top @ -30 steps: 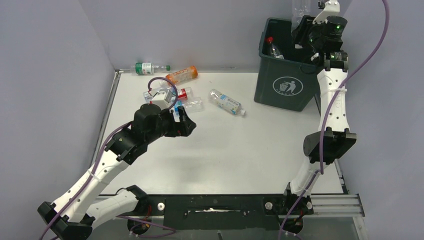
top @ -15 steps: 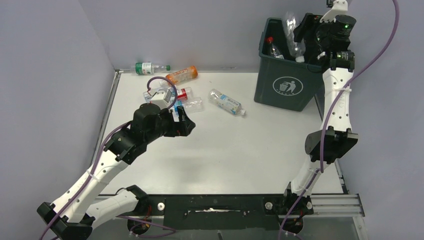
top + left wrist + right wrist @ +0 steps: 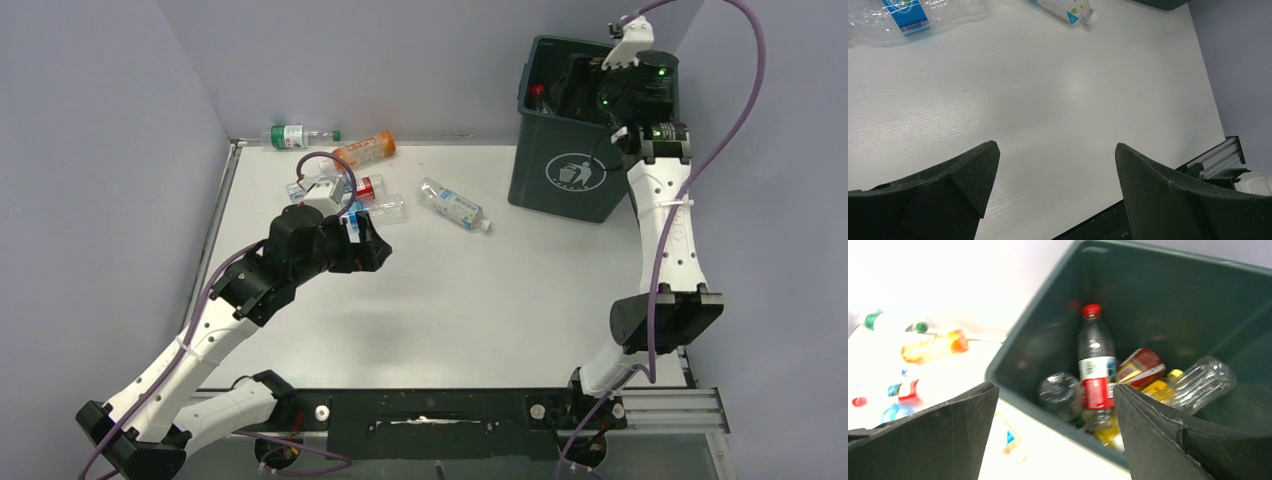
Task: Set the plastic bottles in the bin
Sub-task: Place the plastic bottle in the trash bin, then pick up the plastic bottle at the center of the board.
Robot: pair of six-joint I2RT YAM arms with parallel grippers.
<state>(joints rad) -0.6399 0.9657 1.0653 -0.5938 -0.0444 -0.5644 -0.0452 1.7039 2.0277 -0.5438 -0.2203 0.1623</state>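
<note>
1. Right claw [image 3: 1058, 440] — jaws spread wide with nothing between them. It hangs over the open mouth of the bin [image 3: 540, 190], angled down into it.
2. Inside the bin below it: a red-capped bottle [image 3: 1093, 365] leaning against the wall, a clear bottle [image 3: 1200, 385] on its side, a crumpled clear bottle [image 3: 1060, 395], a stubby red bottle [image 3: 1143, 367], and something yellow underneath.
3. Right arm: rises from its base at the near right edge with the elbow out by the worktop's [image 3: 450, 300] right side. The forearm is near upright beside the bin and the wrist folds leftward over the opening.
4. Left claw [image 3: 370, 248] — jaws likewise wide apart, gripping nothing. It hangs high over the worktop, pointing right.
5. Left arm: folded low at the near left corner, forearm slanting up and right to the wrist.
6. On the worktop:
   - a blue-labelled bottle [image 3: 903, 15] just beyond the left claw
   - a red-labelled bottle [image 3: 368, 187] behind that
   - an orange bottle [image 3: 364, 150] farther back
   - a green-labelled bottle [image 3: 290, 136] at the far edge
   - a pale-labelled bottle [image 3: 455, 207] lying between this cluster and the bin, apart from both
</note>
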